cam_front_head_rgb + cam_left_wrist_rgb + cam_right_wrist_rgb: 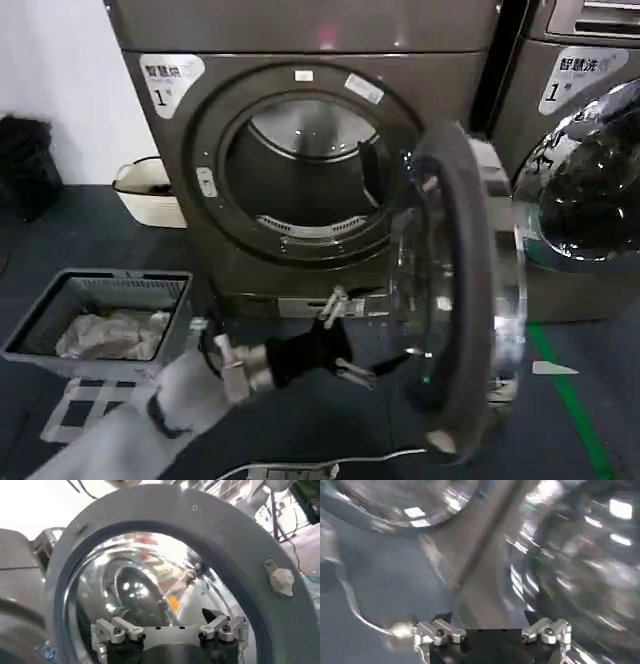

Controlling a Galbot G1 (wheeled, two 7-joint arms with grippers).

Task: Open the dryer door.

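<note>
Left gripper (350,338) has its fingers spread, holding nothing, low in front of the dryer (300,150), just beside the inner face of the dryer door (455,290), which is swung wide open to the right, drum opening (305,170) exposed.

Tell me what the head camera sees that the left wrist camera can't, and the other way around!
Head view alone: the drum opening, a laundry basket with cloth on the floor, a white bin by the wall, and a second machine beside the dryer. Left wrist view alone: the door's inner face up close, with its latch on the grey rim. Both share: the open dryer door and the open left claw near it.
</note>
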